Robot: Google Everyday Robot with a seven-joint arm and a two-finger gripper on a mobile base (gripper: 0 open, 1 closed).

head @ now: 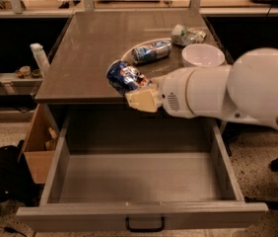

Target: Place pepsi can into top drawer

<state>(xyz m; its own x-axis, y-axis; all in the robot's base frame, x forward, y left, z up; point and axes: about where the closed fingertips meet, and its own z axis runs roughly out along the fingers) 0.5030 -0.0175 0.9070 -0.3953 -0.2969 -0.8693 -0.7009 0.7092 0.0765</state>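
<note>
My gripper [136,90] is shut on the pepsi can [123,76], a dark-blue can with red and white marks. It holds the can tilted on its side in the air, over the front edge of the counter and above the back of the top drawer [144,181]. The drawer is pulled wide open, plain grey inside, with a small black handle [144,224] on its front panel. My white arm [237,93] reaches in from the right.
On the counter [94,43] lie a paler light-blue can, a crumpled packet [187,34] and a white bowl [202,55]. A cardboard box [36,149] and a black bag [1,179] stand on the floor at left.
</note>
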